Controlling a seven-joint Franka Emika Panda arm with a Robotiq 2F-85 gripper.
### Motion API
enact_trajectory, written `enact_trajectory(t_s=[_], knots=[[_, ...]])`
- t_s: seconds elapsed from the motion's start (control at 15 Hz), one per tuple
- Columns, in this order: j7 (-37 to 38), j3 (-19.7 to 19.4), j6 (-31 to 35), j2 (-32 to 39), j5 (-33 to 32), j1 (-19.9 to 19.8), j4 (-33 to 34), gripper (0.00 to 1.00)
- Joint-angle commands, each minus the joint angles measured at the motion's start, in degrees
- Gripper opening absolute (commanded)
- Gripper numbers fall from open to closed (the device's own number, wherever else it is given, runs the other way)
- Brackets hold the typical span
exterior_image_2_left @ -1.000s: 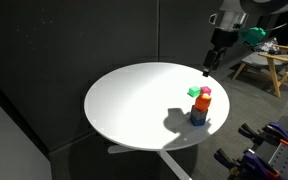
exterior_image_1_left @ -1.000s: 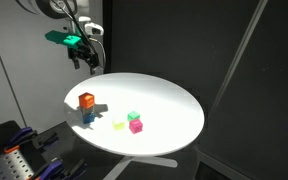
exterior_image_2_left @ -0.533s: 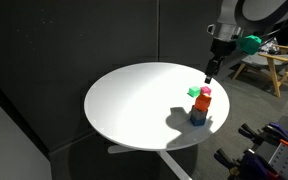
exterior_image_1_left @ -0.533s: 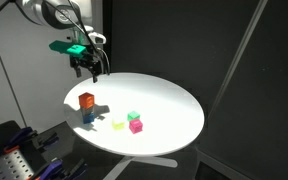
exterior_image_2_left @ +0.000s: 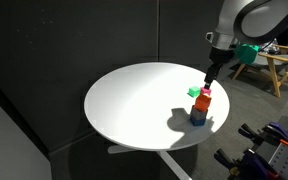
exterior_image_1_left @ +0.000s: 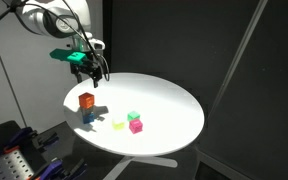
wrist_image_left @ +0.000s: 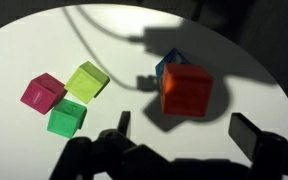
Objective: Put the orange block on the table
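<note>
**Exterior view.** A round white table (exterior_image_1_left: 174,105) stood against a dark backdrop. The orange block (exterior_image_1_left: 86,100) sat on top of a grey block on a dark blue block (exterior_image_1_left: 88,117) near the table's edge, so it was off the tabletop itself. The gripper (exterior_image_1_left: 92,72) hung in the air above and behind the stack, clear of it. Its finger spread could not be told from here. Near the stack lay a yellow-green block (exterior_image_1_left: 118,124), a green block (exterior_image_1_left: 133,116) and a pink block (exterior_image_1_left: 136,126).

**Exterior view.** The gripper (exterior_image_2_left: 210,84) pointed downward over the far side of the cluster. The orange block (exterior_image_2_left: 203,103) was seen on the grey block (exterior_image_2_left: 198,118), with the pink block (exterior_image_2_left: 206,91) and the green block (exterior_image_2_left: 194,92) close behind.

**Wrist view.** The orange block (wrist_image_left: 187,90) lay below the camera, with a corner of the dark blue block (wrist_image_left: 168,63) showing beneath it. The gripper (wrist_image_left: 187,130) had its fingers (wrist_image_left: 252,136) spread wide and held nothing; the gap was broader than the block. The pink (wrist_image_left: 42,92), yellow-green (wrist_image_left: 87,80) and green (wrist_image_left: 66,118) blocks were grouped off to one side, touching or nearly so.
</note>
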Motion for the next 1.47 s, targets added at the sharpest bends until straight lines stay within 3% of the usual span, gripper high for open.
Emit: enact_trajectory(t_s=[0.0, 0.67, 1.4], knots=[[4.4, 1.0, 2.3, 0.0, -1.0, -0.3, -0.9, 1.0], [10.7, 2.2, 1.3, 3.0, -0.3, -0.2, -0.1, 1.0], [11.5, 1.9, 1.0, 7.1, 0.2, 0.0, 2.0, 1.0]])
